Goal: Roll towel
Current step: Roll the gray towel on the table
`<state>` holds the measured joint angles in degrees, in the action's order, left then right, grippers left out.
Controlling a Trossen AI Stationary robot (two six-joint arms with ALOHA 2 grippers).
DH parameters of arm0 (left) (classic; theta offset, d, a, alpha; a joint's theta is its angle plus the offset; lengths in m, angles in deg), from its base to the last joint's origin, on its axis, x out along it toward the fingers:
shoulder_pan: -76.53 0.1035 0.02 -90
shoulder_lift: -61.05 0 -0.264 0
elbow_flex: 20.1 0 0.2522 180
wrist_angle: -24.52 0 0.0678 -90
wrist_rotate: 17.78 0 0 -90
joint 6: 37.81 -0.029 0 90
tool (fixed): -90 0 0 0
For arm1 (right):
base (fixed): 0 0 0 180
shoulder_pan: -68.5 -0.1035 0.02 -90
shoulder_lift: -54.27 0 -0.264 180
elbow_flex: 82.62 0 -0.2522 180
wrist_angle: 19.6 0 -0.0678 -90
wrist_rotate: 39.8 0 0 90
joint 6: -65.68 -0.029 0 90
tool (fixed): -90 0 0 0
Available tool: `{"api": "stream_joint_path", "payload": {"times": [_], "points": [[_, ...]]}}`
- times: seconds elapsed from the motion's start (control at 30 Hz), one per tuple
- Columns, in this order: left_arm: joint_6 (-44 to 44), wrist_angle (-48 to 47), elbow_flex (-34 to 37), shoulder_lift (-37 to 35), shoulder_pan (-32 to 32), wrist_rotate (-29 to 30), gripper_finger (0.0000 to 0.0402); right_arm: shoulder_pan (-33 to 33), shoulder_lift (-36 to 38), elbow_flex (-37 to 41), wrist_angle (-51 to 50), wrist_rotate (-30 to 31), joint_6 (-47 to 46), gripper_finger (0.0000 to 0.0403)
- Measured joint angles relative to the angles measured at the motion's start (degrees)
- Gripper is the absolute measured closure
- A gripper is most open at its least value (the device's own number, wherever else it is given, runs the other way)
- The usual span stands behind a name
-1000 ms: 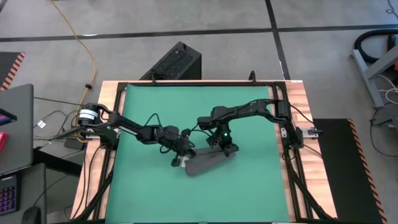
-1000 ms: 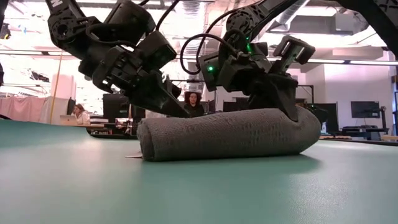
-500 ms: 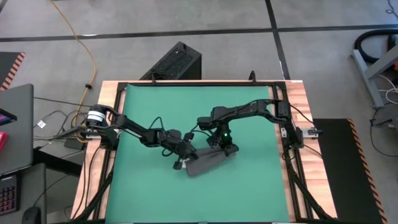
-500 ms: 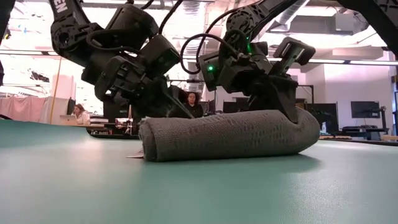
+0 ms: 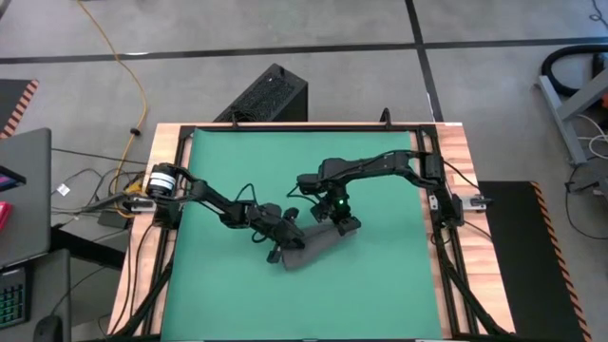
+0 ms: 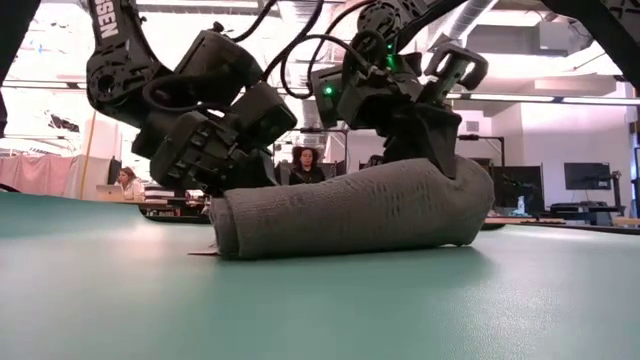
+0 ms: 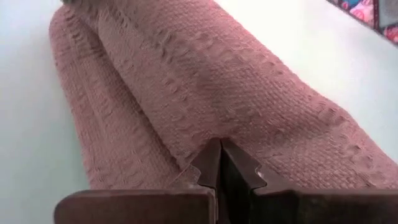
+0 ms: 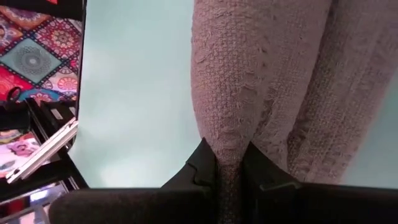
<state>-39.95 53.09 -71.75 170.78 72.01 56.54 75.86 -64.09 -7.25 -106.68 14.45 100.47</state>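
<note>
Right gripper (image 8: 227,163): clamped on a fold at the towel's (image 5: 312,245) far-right end, now raised since a second ago.
Left gripper (image 7: 219,163): closed, empty, tips pressed against towel's near-left end, moved closer.
Towel: fully rolled, mid green mat (image 5: 218,161); long axis diagonal, right end tilted upward. Rolling likely near complete.

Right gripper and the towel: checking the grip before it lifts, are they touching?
Touching. The right wrist view shows the right gripper pinching a fold of the towel between its fingers.
</note>
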Motion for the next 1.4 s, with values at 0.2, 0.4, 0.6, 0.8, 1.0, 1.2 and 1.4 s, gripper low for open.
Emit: {"api": "stream_joint_path", "payload": {"times": [0.2, 0.4, 0.6, 0.8, 1.0, 1.2, 1.4], "points": [[3.40, -1.90, 0.02, 0.07, -0.48, -2.44, 0.0401, 1.60, -0.01, 0.00, 0.31, -1.92, -5.52, 0.0360], [4.61, -2.72, 0.02, 0.07, -2.44, -2.43, 0.0401, 4.73, -0.03, 0.00, 1.80, -1.24, -9.82, 0.0360], [5.81, -3.06, 0.02, 0.07, -3.56, -1.14, 0.0401, 6.05, -0.05, 0.00, 5.03, 0.76, -12.35, 0.0360], [7.83, -3.62, 0.02, 0.07, -3.80, -3.58, 0.0401, 6.27, -0.06, 0.00, 4.23, -1.71, -13.97, 0.0360], [10.39, -4.17, 0.09, 0.09, -3.85, -8.42, 0.0401, 6.24, -4.03, -0.11, 6.56, -2.56, -14.89, 0.0360], [11.86, -4.69, 0.09, 0.09, -3.89, -9.42, 0.0401, 6.39, -8.36, -1.41, 5.90, -4.29, -16.08, 0.0360], [12.55, -5.54, 0.07, 0.04, -4.05, -9.59, 0.0401, 6.75, -8.15, -5.89, 4.50, -4.22, -15.90, 0.0360]]}}
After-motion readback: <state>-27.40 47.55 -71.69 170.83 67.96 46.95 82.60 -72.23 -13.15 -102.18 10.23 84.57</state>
